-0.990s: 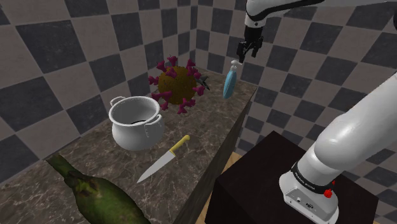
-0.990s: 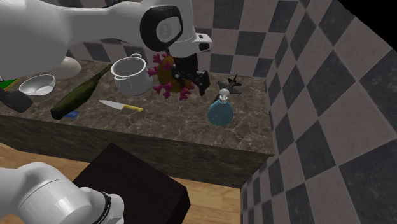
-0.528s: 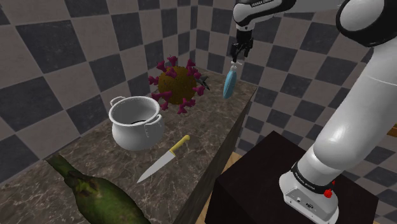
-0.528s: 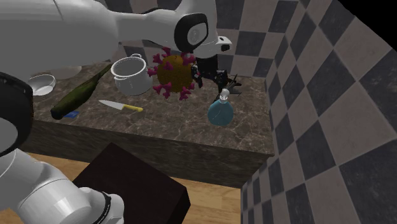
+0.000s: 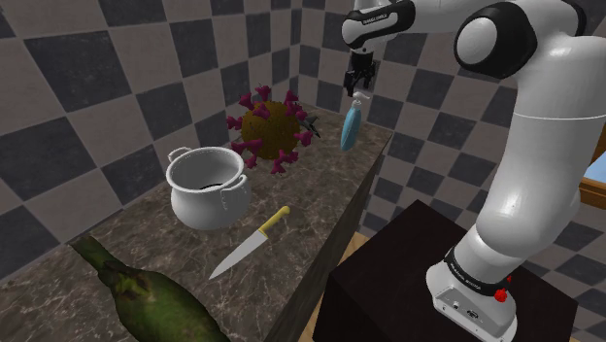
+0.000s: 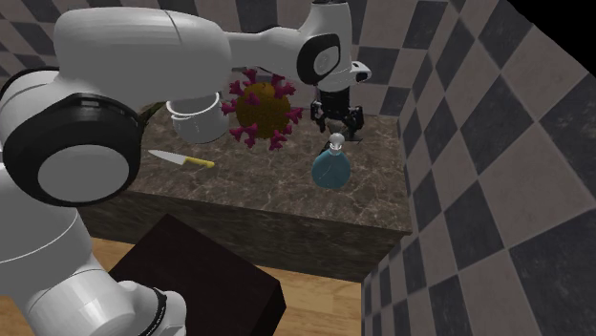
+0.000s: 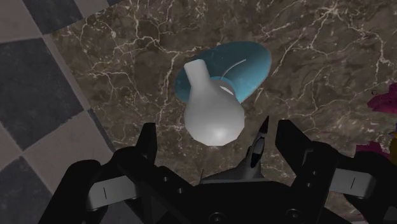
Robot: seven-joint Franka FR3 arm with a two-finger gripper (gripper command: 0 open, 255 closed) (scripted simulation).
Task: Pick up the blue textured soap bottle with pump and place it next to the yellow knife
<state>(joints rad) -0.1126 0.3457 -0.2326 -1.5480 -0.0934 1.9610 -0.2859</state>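
Note:
The blue soap bottle [image 5: 350, 127] [image 6: 330, 171] stands upright near the far corner of the marble counter, topped by a pale grey pump [image 7: 213, 116] over its blue body [image 7: 249, 62]. My gripper [image 5: 356, 87] [image 6: 338, 122] [image 7: 216, 147] hangs open just above the pump, one black finger on each side, touching nothing. The knife [image 5: 250, 244] [image 6: 180, 158], with a yellow handle and a silver blade, lies flat further along the counter towards the stand.
A spiky brown and magenta ball [image 5: 271, 127] [image 6: 262, 111] sits beside the bottle. A white pot [image 5: 206, 186] and a green bottle [image 5: 146, 294] lie beyond the knife. A small dark jet-like toy [image 7: 254, 156] rests under the hand. The counter edge [image 5: 357, 199] drops off beside the dark stand [image 5: 388, 282].
The hand has swung towards the shoulder view's left and come down over the bottle's pump. The bottle and the knife have not moved.

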